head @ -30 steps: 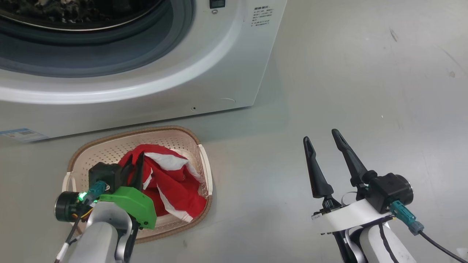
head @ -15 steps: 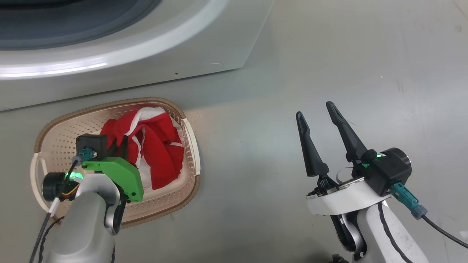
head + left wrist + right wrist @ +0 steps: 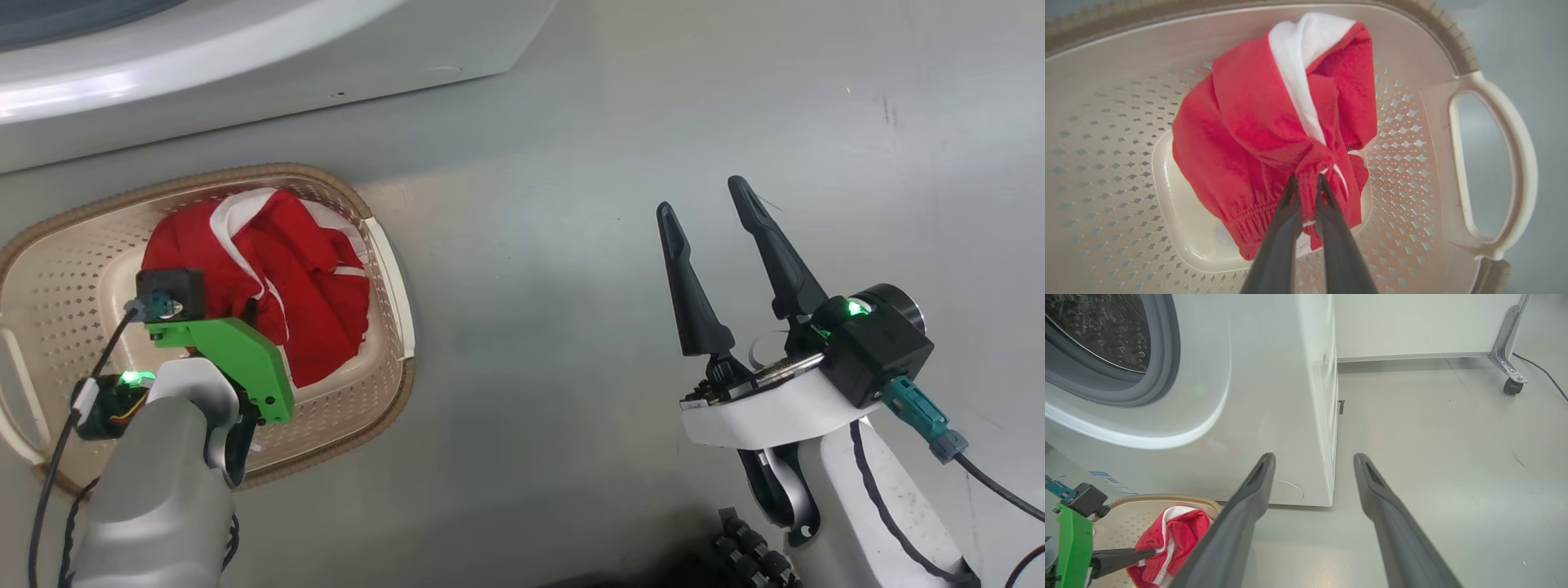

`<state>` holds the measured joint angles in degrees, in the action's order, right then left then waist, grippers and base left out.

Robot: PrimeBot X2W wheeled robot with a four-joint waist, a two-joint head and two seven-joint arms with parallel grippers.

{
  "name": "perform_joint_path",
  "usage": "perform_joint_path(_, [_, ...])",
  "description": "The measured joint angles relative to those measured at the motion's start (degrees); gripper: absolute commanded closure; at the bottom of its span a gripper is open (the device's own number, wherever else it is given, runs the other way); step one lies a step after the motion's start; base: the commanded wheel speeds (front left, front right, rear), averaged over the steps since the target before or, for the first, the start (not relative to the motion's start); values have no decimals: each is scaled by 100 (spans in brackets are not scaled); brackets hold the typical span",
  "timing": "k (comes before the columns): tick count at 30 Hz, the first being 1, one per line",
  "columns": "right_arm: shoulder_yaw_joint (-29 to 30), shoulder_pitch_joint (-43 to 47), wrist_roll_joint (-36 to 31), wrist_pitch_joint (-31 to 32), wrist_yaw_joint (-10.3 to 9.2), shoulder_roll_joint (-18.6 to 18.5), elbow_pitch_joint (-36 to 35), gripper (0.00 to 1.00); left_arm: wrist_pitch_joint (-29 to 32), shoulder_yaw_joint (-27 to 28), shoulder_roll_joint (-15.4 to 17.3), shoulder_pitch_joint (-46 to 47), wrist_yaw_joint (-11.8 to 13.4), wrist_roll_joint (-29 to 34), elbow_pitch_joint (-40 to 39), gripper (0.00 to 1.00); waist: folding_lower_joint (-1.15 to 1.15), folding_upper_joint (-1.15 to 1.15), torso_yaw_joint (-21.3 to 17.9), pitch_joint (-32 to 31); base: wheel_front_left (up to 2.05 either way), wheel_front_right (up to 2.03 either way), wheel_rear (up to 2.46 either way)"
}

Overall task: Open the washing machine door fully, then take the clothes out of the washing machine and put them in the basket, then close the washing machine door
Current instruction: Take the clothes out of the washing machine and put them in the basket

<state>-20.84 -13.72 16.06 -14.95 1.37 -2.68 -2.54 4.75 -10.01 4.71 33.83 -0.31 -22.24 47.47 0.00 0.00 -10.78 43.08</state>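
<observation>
Down in the basket (image 3: 1106,122), your left gripper (image 3: 1307,179) pinches the red clothes (image 3: 1241,122) at a bunched elastic hem. Judge them soft, light, floppy; take gathered folds. Your right gripper (image 3: 702,196) hangs spread wide, empty.

Two grippers are counted, the left gripper (image 3: 1306,177) and the right gripper (image 3: 699,194), each with two long dark fingers. Under the left gripper sits one basket (image 3: 1453,45) with two side handles (image 3: 393,282). In the basket, at that gripper's tips, lies one heap of red-and-white clothes (image 3: 1249,134); how many garments make it up cannot be told. Ahead and left of the right gripper stands one washing machine (image 3: 1274,396) bearing one blue label (image 3: 1106,480). Far ahead to that gripper's right is one caster wheel (image 3: 1511,386).
</observation>
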Motion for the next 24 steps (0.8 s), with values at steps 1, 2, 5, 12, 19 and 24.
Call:
perform_joint_path(1, [4,-23,0,0,-2,0,-9,0,33,35,-2,38,0,-52,69,100,0,0,-13,47,0,0,0])
perform_joint_path(2, [11,-41,0,0,-8,0,-12,0,47,56,-2,79,-1,-74,141,100,0,0,-24,91,0,0,0])
perform_joint_path(5, [32,-101,0,0,-9,0,-12,0,98,113,-13,204,-2,-148,344,100,0,0,-45,200,0,0,0])
perform_joint_path(12, [25,-217,0,0,-9,-1,12,0,121,242,-21,376,-58,-289,742,100,0,0,-27,253,0,0,0])
perform_joint_path(19, [36,-254,2,0,-10,-4,102,0,0,263,-47,439,-157,-347,1060,44,0,0,22,133,0,0,0])
perform_joint_path(24, [85,-275,13,0,-10,-5,176,0,-333,249,-56,439,-201,-344,1151,0,0,0,65,-32,0,0,0])
